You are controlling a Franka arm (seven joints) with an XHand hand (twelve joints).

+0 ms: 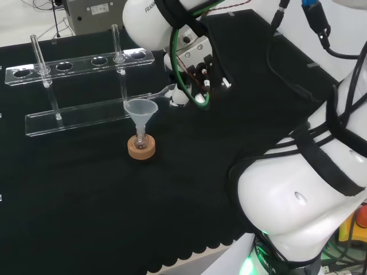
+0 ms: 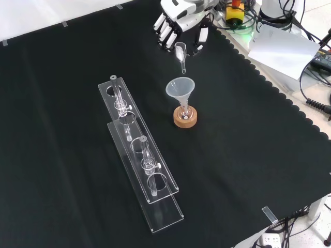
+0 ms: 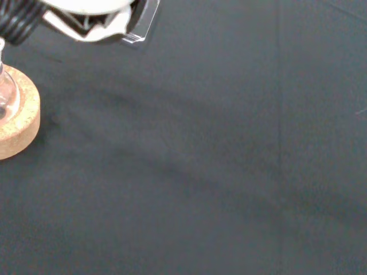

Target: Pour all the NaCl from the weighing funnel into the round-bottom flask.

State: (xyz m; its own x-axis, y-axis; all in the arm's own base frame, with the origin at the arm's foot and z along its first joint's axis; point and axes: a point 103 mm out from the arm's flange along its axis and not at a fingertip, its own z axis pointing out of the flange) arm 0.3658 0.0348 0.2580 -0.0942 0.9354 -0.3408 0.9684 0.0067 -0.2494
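We see one hand (image 2: 178, 18), fingers curled round one weighing funnel (image 2: 180, 53), just above one conical funnel (image 2: 180, 89) in one round-bottom flask (image 2: 184, 112) on one cork ring (image 2: 185, 119)

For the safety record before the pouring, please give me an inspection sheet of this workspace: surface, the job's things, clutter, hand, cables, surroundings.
Surface: black cloth covers the bench, scalloped at its edge.
Job's things: weighing funnel in the hand, spout pointing toward the clear funnel; that funnel sits in the round-bottom flask, which stands on a cork ring.
Clutter: clear plastic rack beside the flask in the front view.
Hand: the hand has fingers curled on the weighing funnel, above the cloth.
Cables: green and red wires run along the arm.
Surroundings: white paper and cables beyond the cloth edge.
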